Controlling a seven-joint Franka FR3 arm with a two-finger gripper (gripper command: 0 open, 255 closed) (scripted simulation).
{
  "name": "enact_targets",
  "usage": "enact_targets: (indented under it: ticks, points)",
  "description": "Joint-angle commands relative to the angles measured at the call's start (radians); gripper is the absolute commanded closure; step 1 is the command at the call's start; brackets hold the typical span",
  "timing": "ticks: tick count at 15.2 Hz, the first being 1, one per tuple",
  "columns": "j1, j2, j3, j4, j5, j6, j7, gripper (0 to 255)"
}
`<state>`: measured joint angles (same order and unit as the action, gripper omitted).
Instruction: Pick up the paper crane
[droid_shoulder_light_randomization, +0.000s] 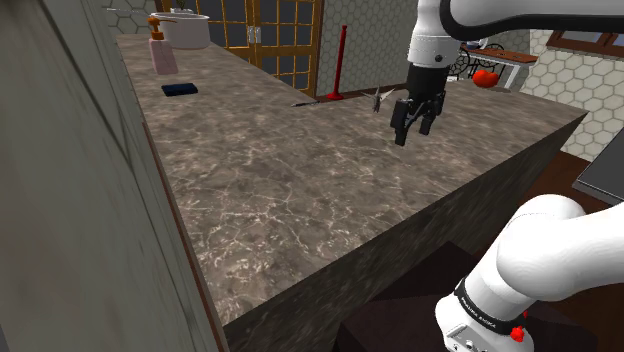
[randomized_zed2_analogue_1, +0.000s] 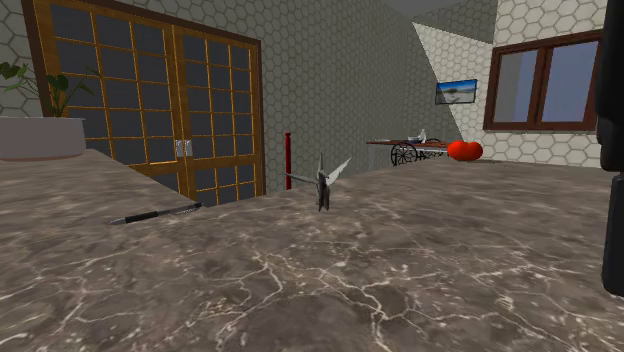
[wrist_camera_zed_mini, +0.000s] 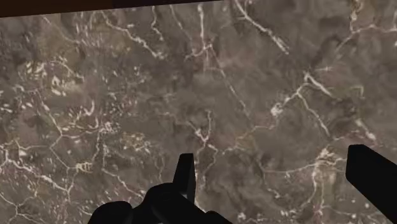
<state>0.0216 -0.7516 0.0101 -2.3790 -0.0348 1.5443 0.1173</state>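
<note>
Shoulder view: watching hand (droid_shoulder_light_randomization: 412, 132) hovering above brown marbled surface (droid_shoulder_light_randomization: 300, 190), fingers standing apart, pinching nothing. Spotting grey paper crane (droid_shoulder_light_randomization: 378, 97) standing upright near surface's far edge, just past hand toward shoulder view's left, not touching it. Noting black pen (randomized_zed2_analogue_1: 155, 213) lying farther left.

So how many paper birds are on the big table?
1. The paper crane stands near the far edge of the counter, just left of the open claw in the shoulder view. Another could hide behind the arm.
</note>
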Motion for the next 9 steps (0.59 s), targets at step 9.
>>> enact_targets:
  ticks: [9]
  points:
    - [-0.038,0.231,-0.121,0.151,-0.087,0.095,-0.163,0]
